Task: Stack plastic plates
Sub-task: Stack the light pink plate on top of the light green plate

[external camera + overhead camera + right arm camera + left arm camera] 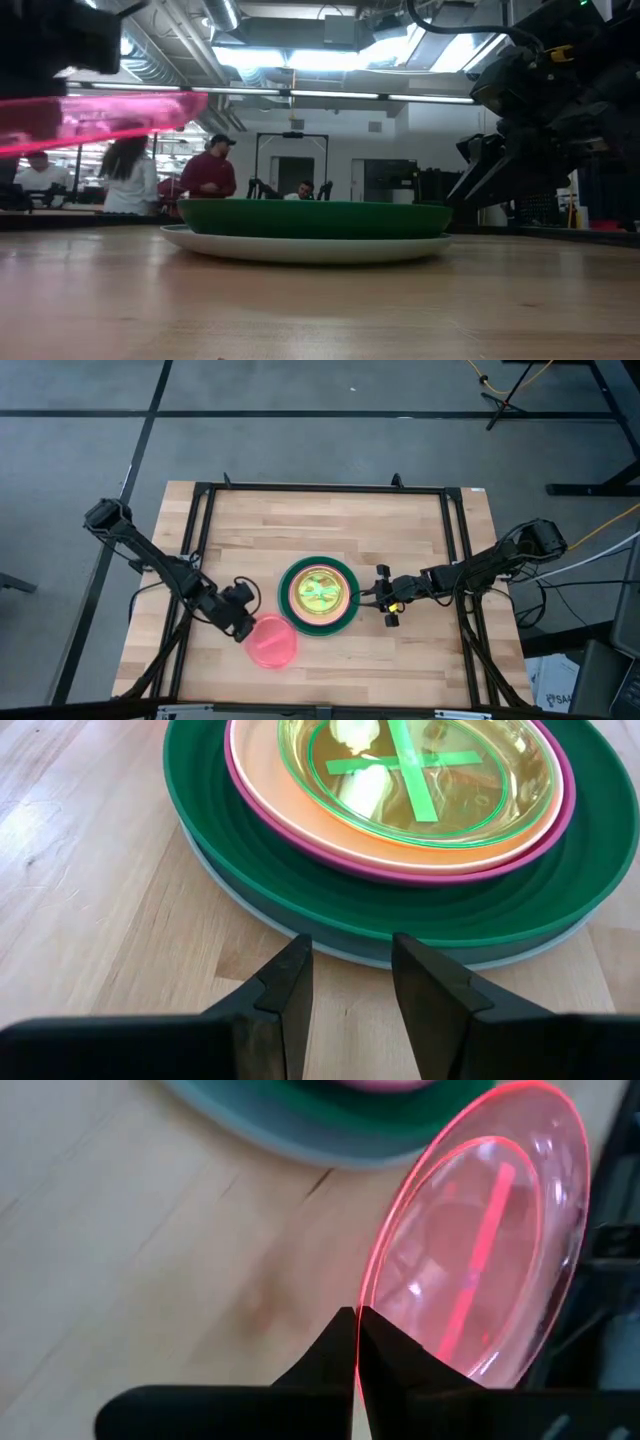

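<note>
Left gripper (250, 630) pinches the rim of a pink plate (272, 641), its fingers (340, 1342) closed to a hairline on the clear plastic edge. In the low view that plate (95, 115) is lifted clear of the table (420, 540), slightly tilted, to the left of the stack.

Just beside the pink plate, at the table's middle, sits the stack (318, 593): a light blue plate (250, 915) at the bottom on the wood, a dark green plate (250, 840) nested in it, then a magenta plate (330, 860), an orange-toned plate (290, 795) and a lime green plate (430, 770) on top. More plates may lie between these; the views do not settle that.

Right gripper (383, 597) hovers at the stack's right edge, its fingers (285, 990) parted by a modest gap and holding nothing. In the right wrist view they point at the light blue rim, close to it; whether they touch cannot be told.

Beyond the table, the low view shows several people (210, 170) in the room behind, under bright ceiling lights (330, 45).
</note>
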Robot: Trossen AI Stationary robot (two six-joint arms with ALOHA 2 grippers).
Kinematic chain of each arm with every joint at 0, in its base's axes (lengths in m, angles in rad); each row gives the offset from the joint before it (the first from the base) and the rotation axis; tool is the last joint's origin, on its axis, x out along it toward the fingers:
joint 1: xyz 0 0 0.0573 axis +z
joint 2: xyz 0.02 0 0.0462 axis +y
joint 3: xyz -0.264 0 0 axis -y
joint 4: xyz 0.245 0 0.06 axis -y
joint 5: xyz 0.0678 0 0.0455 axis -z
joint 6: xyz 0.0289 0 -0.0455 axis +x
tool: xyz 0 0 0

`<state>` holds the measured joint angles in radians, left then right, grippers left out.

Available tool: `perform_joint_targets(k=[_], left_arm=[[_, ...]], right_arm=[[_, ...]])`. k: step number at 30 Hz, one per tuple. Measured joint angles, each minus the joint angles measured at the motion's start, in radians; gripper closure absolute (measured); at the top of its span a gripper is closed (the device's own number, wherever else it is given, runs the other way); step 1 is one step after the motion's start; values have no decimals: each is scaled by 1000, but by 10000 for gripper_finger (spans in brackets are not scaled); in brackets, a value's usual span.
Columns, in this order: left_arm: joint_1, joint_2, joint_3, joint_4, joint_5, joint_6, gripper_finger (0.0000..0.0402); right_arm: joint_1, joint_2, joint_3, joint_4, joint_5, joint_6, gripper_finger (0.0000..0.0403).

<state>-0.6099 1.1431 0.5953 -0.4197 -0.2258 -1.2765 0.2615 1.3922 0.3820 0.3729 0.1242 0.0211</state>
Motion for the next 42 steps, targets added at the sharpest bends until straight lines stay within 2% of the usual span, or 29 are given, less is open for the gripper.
perform_joint_targets(k=[5,11,19,26,33,42], left_arm=[[45,0,0,119,-41,54,401],[118,9,0,276,-141,57,401],[223,63,1,305,-210,61,401],[307,127,1,355,-205,141,401],[362,130,1,363,-206,190,401],[383,220,1,402,-211,210,401]], right_arm=[[0,0,0,0,0,0,272],[0,0,0,0,0,0,272],[0,0,0,-2,0,0,272],[0,0,0,-2,0,0,272],[0,0,0,-2,0,0,272],[0,0,0,-5,-1,0,272]])
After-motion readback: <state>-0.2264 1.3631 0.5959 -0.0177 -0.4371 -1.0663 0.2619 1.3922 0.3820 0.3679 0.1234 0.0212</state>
